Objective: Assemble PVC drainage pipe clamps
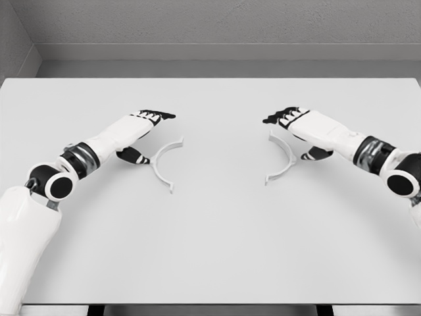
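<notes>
Just beside the left hand (pixel 141 125), one clamp half (pixel 164 164) is lying on the bench (pixel 217 237); the other clamp half (pixel 283 158) is lying under the right hand (pixel 296 125). Both hands are hovering with fingers extended, holding nothing.

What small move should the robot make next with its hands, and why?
Probably lower both hands onto the clamp halves. The left hand hovers open beside the left half-clamp, the right hand beside the right half-clamp; neither is grasped, and the halves lie apart.

White table (pixel 210 250) with two curved clamp halves (well apart): left half (pixel 164 163), right half (pixel 283 158).
</notes>
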Controlling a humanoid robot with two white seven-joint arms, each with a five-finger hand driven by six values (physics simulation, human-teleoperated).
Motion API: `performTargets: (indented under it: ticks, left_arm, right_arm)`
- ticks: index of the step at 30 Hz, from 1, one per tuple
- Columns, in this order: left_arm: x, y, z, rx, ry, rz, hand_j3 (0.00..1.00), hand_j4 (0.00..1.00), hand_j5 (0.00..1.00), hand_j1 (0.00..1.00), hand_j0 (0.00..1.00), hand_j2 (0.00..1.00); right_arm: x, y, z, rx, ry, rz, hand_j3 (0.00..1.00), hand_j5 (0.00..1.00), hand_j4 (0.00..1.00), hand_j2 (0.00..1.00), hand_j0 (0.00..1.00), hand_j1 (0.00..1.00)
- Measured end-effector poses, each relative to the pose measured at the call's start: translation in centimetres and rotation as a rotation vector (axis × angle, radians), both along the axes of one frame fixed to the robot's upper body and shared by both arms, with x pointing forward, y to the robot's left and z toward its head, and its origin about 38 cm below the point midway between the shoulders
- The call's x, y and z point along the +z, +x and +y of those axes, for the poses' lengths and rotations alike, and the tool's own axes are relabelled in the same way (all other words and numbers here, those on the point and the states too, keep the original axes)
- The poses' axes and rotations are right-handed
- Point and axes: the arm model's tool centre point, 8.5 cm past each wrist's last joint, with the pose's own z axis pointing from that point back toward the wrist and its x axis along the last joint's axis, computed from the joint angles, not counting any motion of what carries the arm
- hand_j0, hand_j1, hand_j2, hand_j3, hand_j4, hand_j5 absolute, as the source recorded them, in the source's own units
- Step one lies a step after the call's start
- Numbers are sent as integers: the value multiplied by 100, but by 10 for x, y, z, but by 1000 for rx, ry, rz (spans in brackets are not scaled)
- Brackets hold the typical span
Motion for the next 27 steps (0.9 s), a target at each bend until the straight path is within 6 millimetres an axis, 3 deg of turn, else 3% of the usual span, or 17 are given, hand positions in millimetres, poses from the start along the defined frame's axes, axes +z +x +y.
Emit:
performTargets:
  ticks: [6, 27]
  left_arm:
    - [0, 0, -4, -4, -7, -1, 100, 100, 100, 100, 100, 100]
    - [0, -7, -19, -41, -11, 2, 100, 100, 100, 100, 100, 100]
  right_arm:
    - [-11, 2, 4, -5, 2, 22, 100, 100, 100, 100, 100, 100]
    - [-18, 8, 7, -17, 1, 34, 100, 100, 100, 100, 100, 100]
